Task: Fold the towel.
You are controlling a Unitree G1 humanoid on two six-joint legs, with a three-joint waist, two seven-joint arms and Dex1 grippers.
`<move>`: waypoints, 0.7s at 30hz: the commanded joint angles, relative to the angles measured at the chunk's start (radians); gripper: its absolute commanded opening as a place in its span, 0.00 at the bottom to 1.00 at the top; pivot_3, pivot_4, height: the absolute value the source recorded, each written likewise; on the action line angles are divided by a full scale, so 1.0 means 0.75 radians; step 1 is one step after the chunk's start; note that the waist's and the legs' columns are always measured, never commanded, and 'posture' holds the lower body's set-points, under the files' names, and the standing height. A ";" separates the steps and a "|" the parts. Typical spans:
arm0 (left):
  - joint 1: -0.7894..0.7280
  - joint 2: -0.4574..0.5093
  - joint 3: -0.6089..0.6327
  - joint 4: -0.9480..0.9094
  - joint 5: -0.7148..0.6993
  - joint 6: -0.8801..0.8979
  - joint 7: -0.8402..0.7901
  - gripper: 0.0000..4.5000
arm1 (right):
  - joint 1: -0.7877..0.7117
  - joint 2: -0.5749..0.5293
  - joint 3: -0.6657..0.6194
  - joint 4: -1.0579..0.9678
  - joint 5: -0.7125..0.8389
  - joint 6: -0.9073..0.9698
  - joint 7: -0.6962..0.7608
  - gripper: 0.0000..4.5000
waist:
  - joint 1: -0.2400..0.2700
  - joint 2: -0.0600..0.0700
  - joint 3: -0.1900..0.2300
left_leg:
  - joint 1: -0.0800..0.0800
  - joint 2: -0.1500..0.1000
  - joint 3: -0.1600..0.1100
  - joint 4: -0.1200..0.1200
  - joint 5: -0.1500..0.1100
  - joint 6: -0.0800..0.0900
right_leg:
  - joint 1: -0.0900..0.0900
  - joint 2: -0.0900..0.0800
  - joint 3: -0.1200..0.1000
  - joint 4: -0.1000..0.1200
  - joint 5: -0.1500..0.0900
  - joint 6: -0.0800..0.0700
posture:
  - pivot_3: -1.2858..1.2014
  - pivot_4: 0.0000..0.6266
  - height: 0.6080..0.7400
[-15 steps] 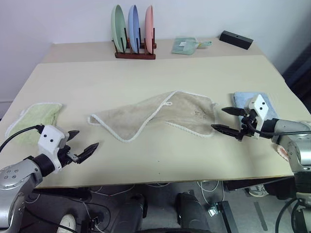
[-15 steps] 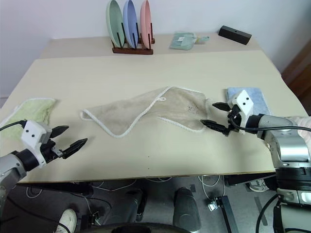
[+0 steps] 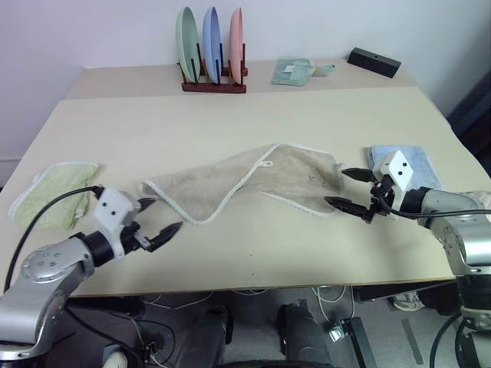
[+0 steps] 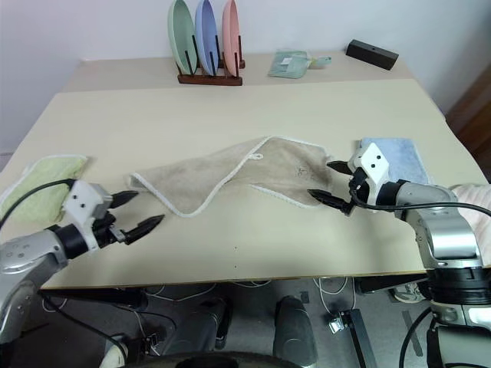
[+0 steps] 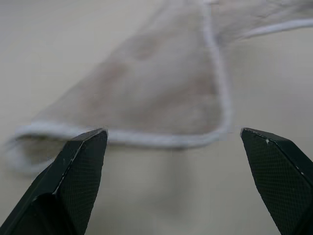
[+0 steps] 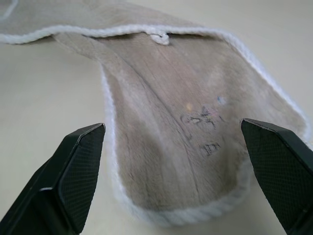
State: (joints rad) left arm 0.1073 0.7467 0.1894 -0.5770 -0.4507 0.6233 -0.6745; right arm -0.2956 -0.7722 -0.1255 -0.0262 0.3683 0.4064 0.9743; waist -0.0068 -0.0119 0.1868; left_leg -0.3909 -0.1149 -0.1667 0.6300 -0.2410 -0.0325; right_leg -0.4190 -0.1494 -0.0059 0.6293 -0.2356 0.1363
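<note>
Beige-tan terry towel (image 3: 253, 184) with white corded edging lies rumpled mid-table (image 3: 253, 123).
Left gripper (image 3: 157, 218) is set wide apart near its left corner; right gripper (image 3: 343, 188) gapes at its right end, apparently untouching.

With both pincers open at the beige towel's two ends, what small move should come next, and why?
Probably ease both pincers forward and close on the towel. The left pincer faces its left corner, the right pincer its right end by the embroidered mark. Both are open and hold nothing, and the towel lies crumpled, not yet folded.
</note>
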 commanded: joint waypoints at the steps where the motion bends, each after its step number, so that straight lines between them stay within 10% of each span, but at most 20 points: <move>1: -0.072 0.062 -0.236 -0.068 0.194 0.000 0.045 0.99 | 0.006 0.030 -0.004 -0.084 0.017 -0.018 -0.025 1.00 | 0.001 0.000 0.000 | 0.000 0.000 0.001 0.000 0.000 0.000 | 0.000 0.000 0.000 0.000 0.000 0.000 | 0.52 0.24 0.98; 14: -0.323 -0.084 -0.542 0.355 0.469 -0.122 0.107 0.99 | 0.060 0.099 -0.008 -0.149 0.017 -0.032 -0.105 1.00 | 0.020 0.001 -0.001 | 0.001 0.000 0.001 0.001 0.000 0.000 | 0.001 0.000 0.001 0.000 0.002 0.002 | 0.52 0.24 0.98; 21: -0.382 -0.090 -0.492 0.521 0.495 -0.240 0.116 0.35 | 0.128 0.098 -0.031 -0.222 0.039 -0.015 -0.134 1.00 | 0.025 0.001 -0.001 | 0.002 0.000 0.001 0.001 0.000 0.000 | 0.001 0.001 0.001 0.000 0.002 0.003 | 0.52 0.24 0.98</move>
State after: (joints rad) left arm -0.1820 0.6629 -0.2111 -0.2575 -0.1341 0.4376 -0.6077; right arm -0.2031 -0.6976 -0.1261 -0.1541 0.3785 0.3996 0.8801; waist 0.0119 -0.0111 0.1859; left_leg -0.3893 -0.1146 -0.1662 0.6308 -0.2410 -0.0322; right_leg -0.4180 -0.1487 -0.0049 0.6296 -0.2339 0.1382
